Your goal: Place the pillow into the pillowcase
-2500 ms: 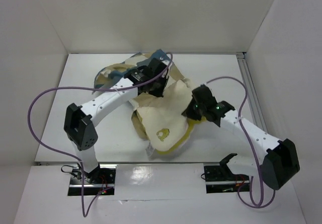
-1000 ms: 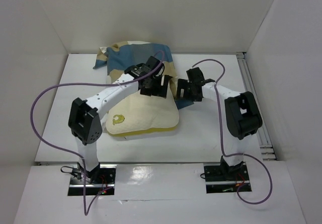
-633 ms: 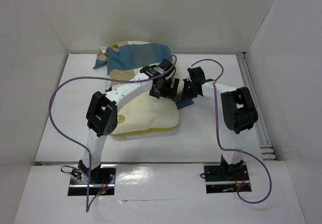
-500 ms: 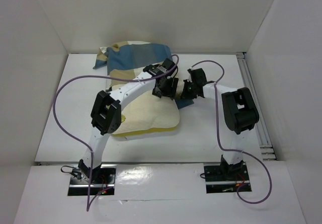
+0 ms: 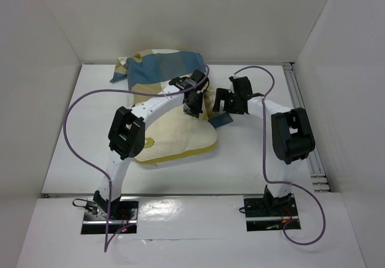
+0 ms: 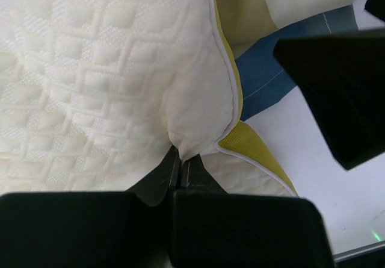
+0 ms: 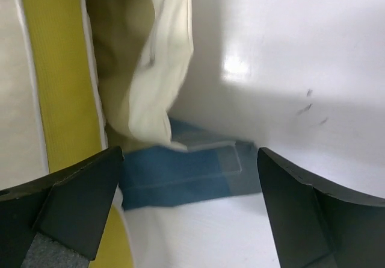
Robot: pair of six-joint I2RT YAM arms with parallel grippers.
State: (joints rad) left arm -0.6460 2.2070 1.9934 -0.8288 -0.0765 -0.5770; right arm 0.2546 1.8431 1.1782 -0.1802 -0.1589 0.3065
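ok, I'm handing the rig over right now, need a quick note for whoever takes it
Left gripper: shut on a fold of the pillow, near its far right edge.
Right gripper: open, holding nothing, over a blue edge of the pillowcase beside that corner.
Pillow lies flat on the table, mostly uncovered; pillowcase bunched at its far end.
Done: nothing clearly inside yet.
Left: open the case mouth and draw it over the pillow.

I see pillow (image 6: pixel 90 69) in quilted matt cream cloth, yellow mesh-weave edge band, pillowcase (image 7: pixel 180 171) thin smooth blue cloth, table (image 7: pixel 271 51) smooth glossy white, right gripper (image 7: pixel 190 155) fingers (image 7: pixel 72 205) matt black plastic, purple cable (image 5: pixel 65 129) smooth sheath
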